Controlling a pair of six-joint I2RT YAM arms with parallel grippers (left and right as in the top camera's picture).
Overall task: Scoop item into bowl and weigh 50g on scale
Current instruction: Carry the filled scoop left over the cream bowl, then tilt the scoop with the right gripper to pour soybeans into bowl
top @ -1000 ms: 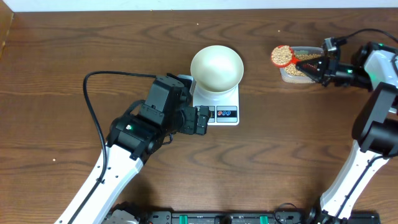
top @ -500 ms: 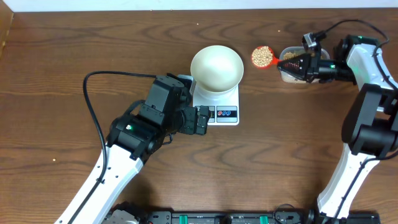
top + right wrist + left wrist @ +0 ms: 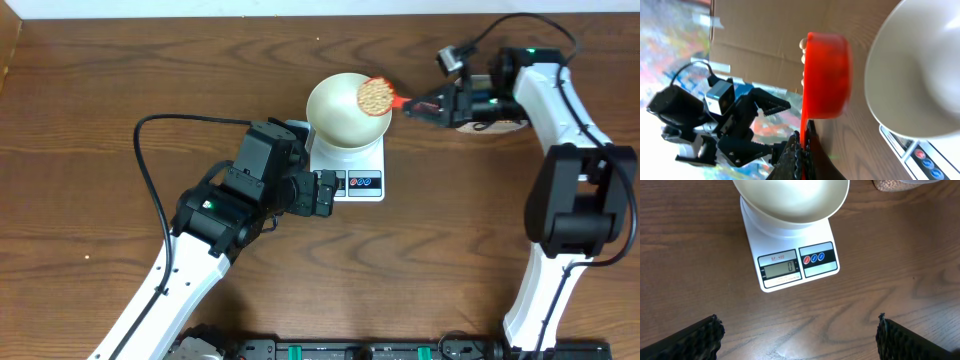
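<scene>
Near the middle, your left fingers [image 3: 322,193] hang wide open, empty, beside the small white digital scale [image 3: 362,182] reading zero. Rightward, the red plastic scoop [image 3: 380,97] of tan round beans [image 3: 374,93] has just swung over the rim of the cream-white round bowl [image 3: 338,118], right fingers [image 3: 428,104] clamped on its handle: tipping comes next.

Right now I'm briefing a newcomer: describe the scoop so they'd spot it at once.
On the brown wooden table, find the white digital scale carrying a round cream-white bowl. Over the bowl's right rim hangs a plastic scoop: bright red among pale neighbours, full of tan beans.
</scene>
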